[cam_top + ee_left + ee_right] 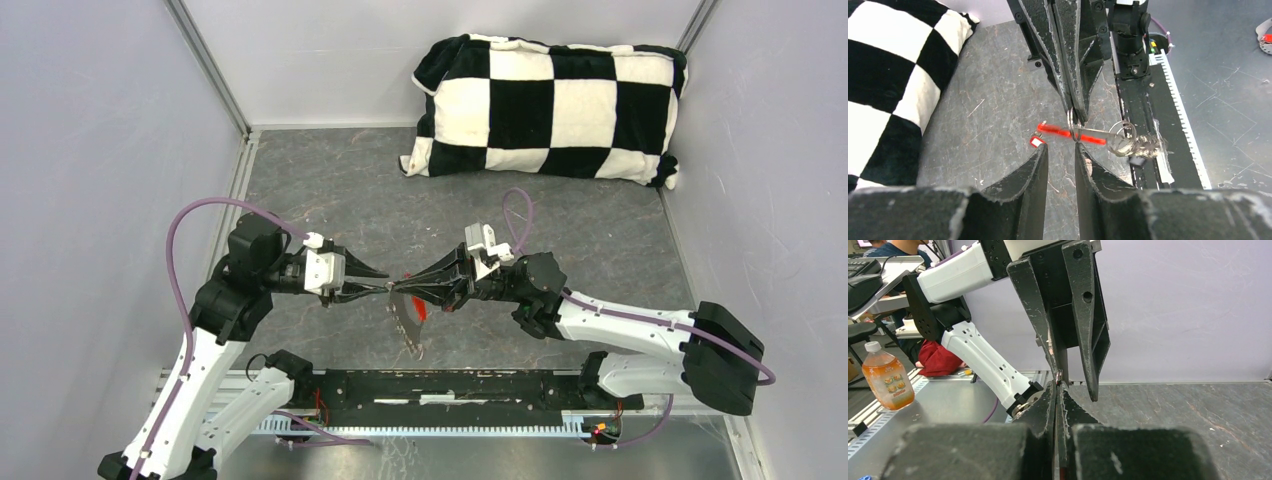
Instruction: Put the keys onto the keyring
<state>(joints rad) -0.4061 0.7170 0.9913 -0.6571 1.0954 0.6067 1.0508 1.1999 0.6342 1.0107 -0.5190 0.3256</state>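
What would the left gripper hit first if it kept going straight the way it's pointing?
Most likely the keyring. Its silver ring sits just ahead of the open left gripper and is pinched by the shut right gripper. Depth is hard to judge, so they may be touching.

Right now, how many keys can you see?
2. In the left wrist view, a red-headed key shows near one end of the red fob; a dark-headed key just below the cluster of rings. Others may be hidden.

Dark grey, stone-patterned surface [330, 190] enclosed by plain pale lilac walls [100, 150] (thin metal strips [215, 72] run down the corners). A black-and-white checkered pillow [545, 105] lies against the back wall. Soft, even lighting.
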